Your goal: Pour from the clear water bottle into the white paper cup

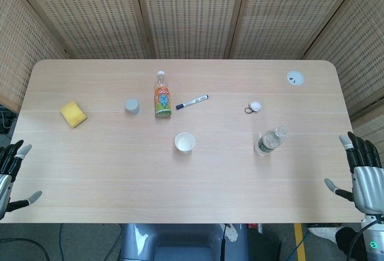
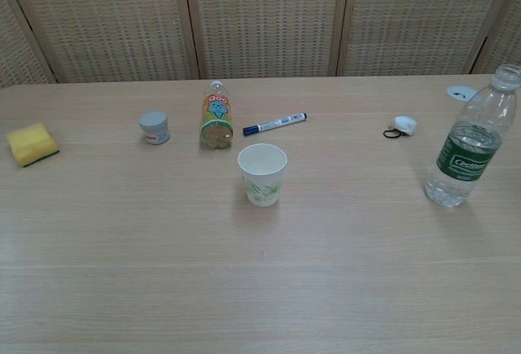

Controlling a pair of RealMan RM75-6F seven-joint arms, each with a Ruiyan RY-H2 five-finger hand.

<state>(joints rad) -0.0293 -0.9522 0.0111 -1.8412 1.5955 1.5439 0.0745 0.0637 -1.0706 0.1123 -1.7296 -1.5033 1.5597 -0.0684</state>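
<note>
The clear water bottle (image 1: 269, 141) (image 2: 471, 141) stands upright at the right of the table, green label, no cap, partly filled. The white paper cup (image 1: 185, 143) (image 2: 262, 174) stands upright and empty near the middle, well left of the bottle. My right hand (image 1: 362, 172) hovers at the table's right front edge, fingers apart, holding nothing, some way right of the bottle. My left hand (image 1: 11, 171) is at the left front edge, fingers spread, holding nothing. Neither hand shows in the chest view.
An orange juice bottle (image 1: 162, 95) (image 2: 216, 115) lies on its side behind the cup, with a blue marker (image 1: 192, 102) (image 2: 274, 123) beside it. A small grey jar (image 1: 132, 106), a yellow sponge (image 1: 73, 114), a white cap with a ring (image 1: 255, 107) and a white disc (image 1: 294, 78) lie further off.
</note>
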